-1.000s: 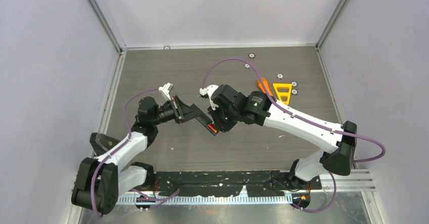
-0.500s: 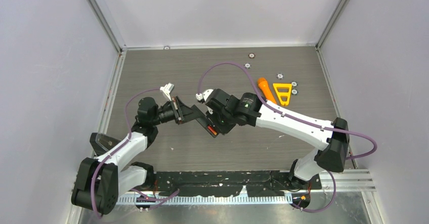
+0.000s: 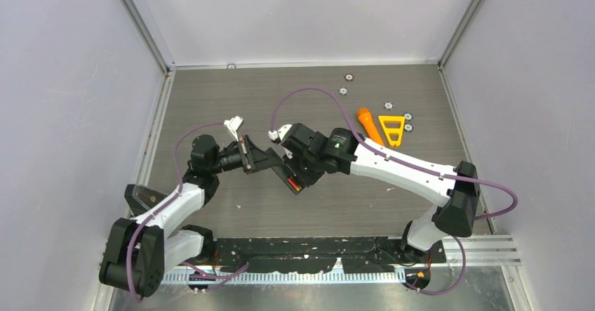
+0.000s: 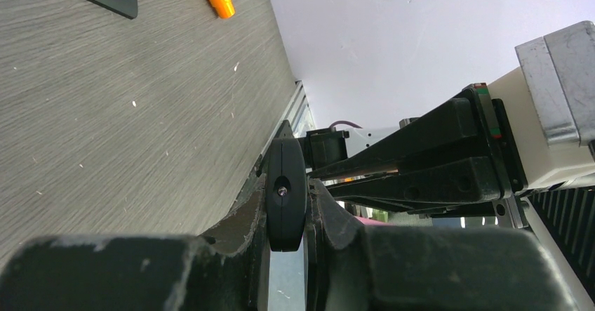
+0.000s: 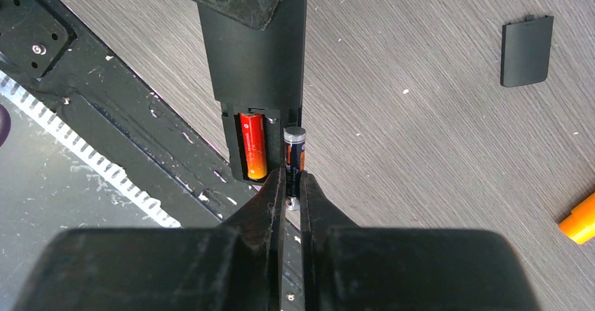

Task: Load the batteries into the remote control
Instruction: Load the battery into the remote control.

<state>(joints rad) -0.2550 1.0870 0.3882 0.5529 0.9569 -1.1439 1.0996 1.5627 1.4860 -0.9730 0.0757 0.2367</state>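
The left jaws are clamped on the remote control [image 5: 259, 51] and hold it above the worktop [image 5: 421, 114], with its open compartment end pointing toward the right jaws. The right jaws are pinched together on the near end of the dark grey battery [image 5: 294, 149]. Its pale cap points away from them, along the empty bay at the remote's right edge. Just left of their tips, the red-orange battery [image 5: 253, 146] lies seated in its bay.

The grip looks like the weak point. Only the battery's tail is between the tips, so a push against a contact or the bay wall could pivot it or squirt it out. It would then drop to the worktop and likely roll.

The battery sits very close to the remote's outer edge. A slight sideways error could ride it over that wall instead of into the bay.

The left jaws grip far from the compartment, so pressing down there could lever the remote in their hold. Whether it faces the right way for the contacts cannot be told. The loose cover [image 5: 526, 50] lies well off to the right of the right jaws.
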